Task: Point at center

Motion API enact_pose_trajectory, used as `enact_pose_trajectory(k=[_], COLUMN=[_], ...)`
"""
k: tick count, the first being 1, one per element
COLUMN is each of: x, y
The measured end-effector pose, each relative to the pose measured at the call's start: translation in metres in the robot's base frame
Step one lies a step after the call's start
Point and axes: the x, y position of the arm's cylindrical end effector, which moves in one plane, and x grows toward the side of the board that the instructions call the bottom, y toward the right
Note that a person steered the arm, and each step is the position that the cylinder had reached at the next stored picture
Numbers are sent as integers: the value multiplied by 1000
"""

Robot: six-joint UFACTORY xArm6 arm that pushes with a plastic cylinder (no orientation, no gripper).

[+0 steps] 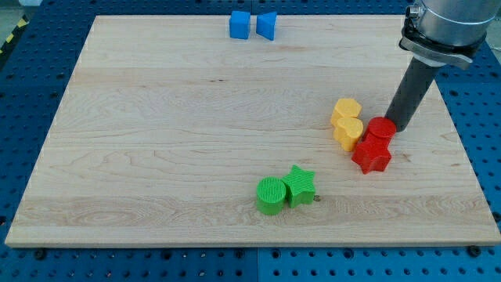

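My tip [397,125] is at the right side of the board, just behind the red cylinder [381,130] and touching or nearly touching it. A red star [372,156] lies right below that cylinder. Two yellow blocks sit to their left: one [346,110] above, one [349,131] below, touching each other. A green cylinder [272,195] and a green star [300,186] sit together at the bottom middle. A blue cube [239,24] and a blue wedge-like block [267,25] sit at the top edge.
The wooden board [172,125] lies on a blue perforated table. The arm's grey end [442,27] hangs over the board's top right corner.
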Motion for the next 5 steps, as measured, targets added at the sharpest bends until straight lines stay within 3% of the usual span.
enact_pose_trajectory(k=[1,2,3,4,5], x=[-8,-43,-67,-68,-53], y=[-4,-4,-44,-122,-154])
